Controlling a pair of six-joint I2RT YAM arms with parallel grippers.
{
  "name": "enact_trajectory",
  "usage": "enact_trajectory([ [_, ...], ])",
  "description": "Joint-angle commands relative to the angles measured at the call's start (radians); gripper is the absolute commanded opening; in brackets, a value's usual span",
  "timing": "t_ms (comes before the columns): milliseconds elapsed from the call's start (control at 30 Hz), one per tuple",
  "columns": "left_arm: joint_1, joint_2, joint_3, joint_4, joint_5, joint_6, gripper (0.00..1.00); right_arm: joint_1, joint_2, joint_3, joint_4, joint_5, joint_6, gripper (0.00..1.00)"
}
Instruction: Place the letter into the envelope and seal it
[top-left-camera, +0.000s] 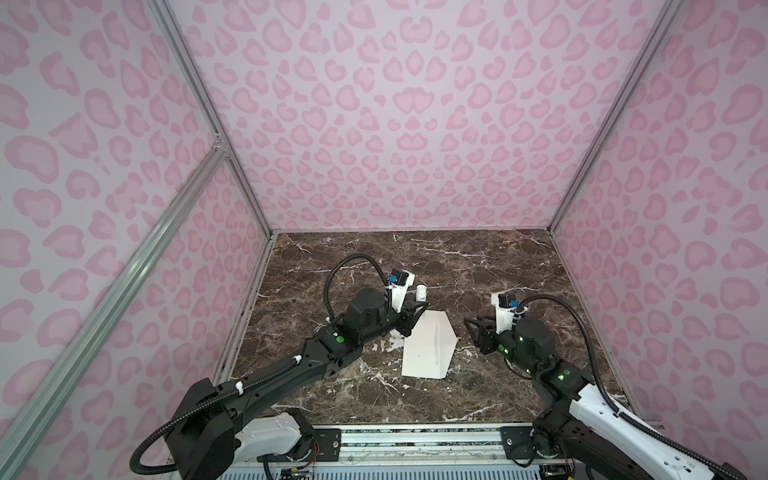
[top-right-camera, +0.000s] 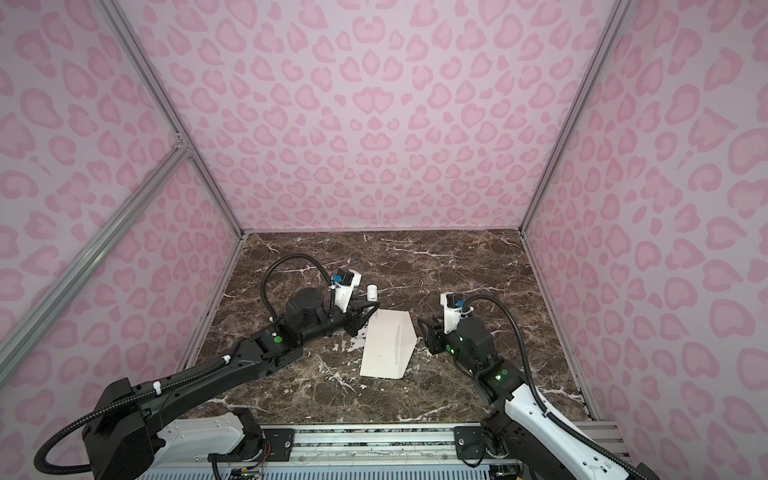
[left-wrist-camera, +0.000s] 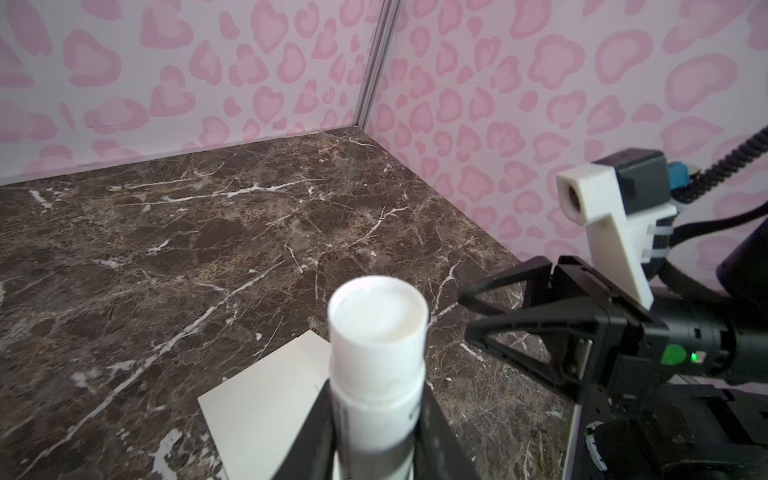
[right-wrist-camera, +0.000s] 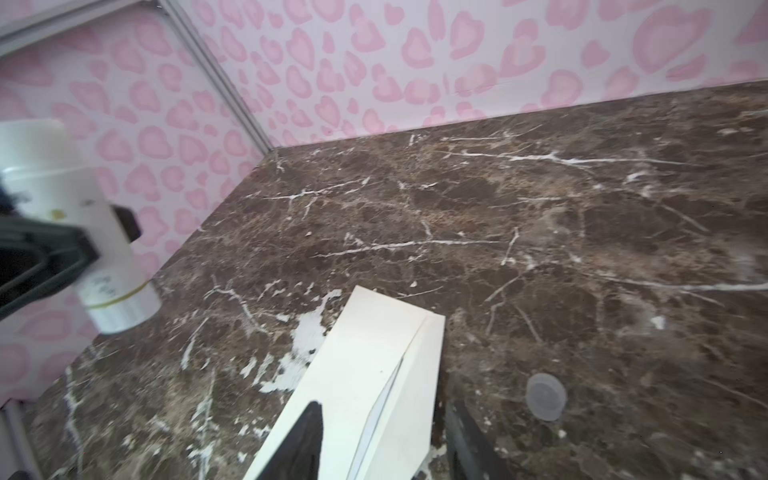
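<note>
The left fingers (left-wrist-camera: 442, 444) are closed part-way around a white stick (left-wrist-camera: 378, 332), gripping its barrel at mid-length. Its uncapped end points away from them, and its base hangs well clear of the tabletop (top-left-camera: 457, 266). The stick's tube is a small container: its open mouth is filled with smooth white paste, nearly level with the rim. The envelope (top-left-camera: 424, 349) lies flat on the tabletop between the two sets of fingers. Its far corner is just beside and below the left fingers, and its pointed flap is turned toward the right fingers (right-wrist-camera: 301, 444). Those stand clearly apart and hold nothing. In both top views their tips hang just short of the flap's point. From the right wrist, one finger shows over the envelope's body and the other shows beyond the flap's outer edge. The flap is unsealed, with a dark slit running along the fold between it and the body. Inside that slit a pale strip (right-wrist-camera: 380, 401) shows. Whether it is the letter or the envelope's lining cannot be told. A round translucent cap (right-wrist-camera: 545, 397) lies flat on the tabletop, on the outer side of the right fingers and clear of the envelope.
</note>
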Motion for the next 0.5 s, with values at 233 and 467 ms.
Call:
enact_trajectory([
  [233,0.027,0.022,-0.013,0.2,0.164,-0.063,0.13,0.096,-0.098,-0.082,0.219,-0.151,0.066,0.5],
  [467,0.027,0.038,-0.008,0.219,0.201,-0.071,0.13,0.181,0.019,-0.038,0.299,-0.164,0.038,0.51],
])
